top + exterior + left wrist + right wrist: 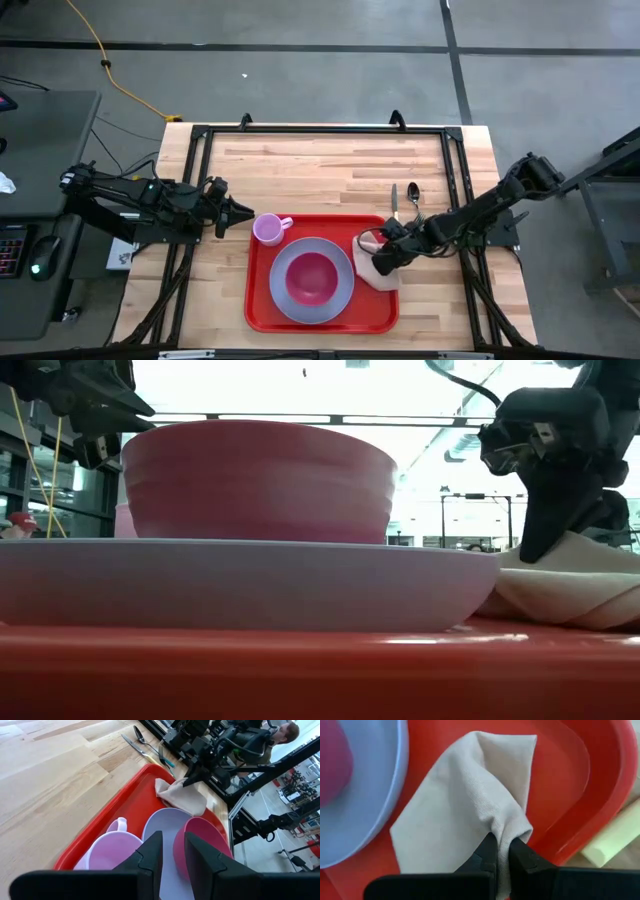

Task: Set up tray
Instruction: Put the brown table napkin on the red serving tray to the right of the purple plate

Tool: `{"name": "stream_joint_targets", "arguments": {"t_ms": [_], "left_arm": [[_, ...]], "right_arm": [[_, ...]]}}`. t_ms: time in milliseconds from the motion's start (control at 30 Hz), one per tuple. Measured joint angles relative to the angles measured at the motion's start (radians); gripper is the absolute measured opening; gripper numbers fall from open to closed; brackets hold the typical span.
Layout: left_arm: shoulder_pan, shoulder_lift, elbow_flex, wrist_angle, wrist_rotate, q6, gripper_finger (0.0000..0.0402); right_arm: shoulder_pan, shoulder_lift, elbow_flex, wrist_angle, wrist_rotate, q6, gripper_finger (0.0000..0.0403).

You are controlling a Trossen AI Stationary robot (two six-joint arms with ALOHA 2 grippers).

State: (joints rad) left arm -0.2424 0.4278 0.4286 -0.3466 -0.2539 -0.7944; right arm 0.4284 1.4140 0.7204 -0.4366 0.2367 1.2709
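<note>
On table | tray (262, 312) long axis left-right | right end effector (384, 262) pinching napkin (372, 243) | left end effector (238, 213) narrow

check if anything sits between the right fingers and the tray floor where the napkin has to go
Nothing visible does. The right gripper is pinched shut on the napkin, over bare tray beside the plate. The napkin already partly rests on the tray floor.

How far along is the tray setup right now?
Done: the plate with the pink bowl and the cup sit on the red tray. In hand: the right gripper pinches the napkin inside the tray's right edge. Left: fork and spoon lie on the table. Left gripper waits beside the cup.
</note>
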Motion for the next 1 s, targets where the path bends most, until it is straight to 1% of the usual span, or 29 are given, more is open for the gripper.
{"name": "stream_joint_targets", "arguments": {"t_ms": [267, 367, 467, 733, 1000], "left_arm": [[0.0, 0.0, 0.0, 0.0, -0.003, -0.004, 0.0111], [0.0, 0.0, 0.0, 0.0, -0.004, -0.004, 0.0111], [0.0, 0.0, 0.0, 0.0, -0.004, -0.004, 0.0111], [0.0, 0.0, 0.0, 0.0, -0.003, -0.004, 0.0111], [0.0, 0.0, 0.0, 0.009, -0.003, -0.006, 0.0111]], "right_arm": [[-0.028, 0.0, -0.006, -0.007, -0.009, -0.026, 0.0], [-0.038, 0.001, -0.033, 0.029, -0.052, -0.044, 0.0], [-0.03, 0.001, -0.051, 0.11, -0.092, -0.047, 0.0], [-0.027, 0.001, -0.054, 0.109, -0.116, -0.04, 0.0], [-0.027, 0.001, -0.054, 0.111, -0.116, -0.04, 0.0]]}}
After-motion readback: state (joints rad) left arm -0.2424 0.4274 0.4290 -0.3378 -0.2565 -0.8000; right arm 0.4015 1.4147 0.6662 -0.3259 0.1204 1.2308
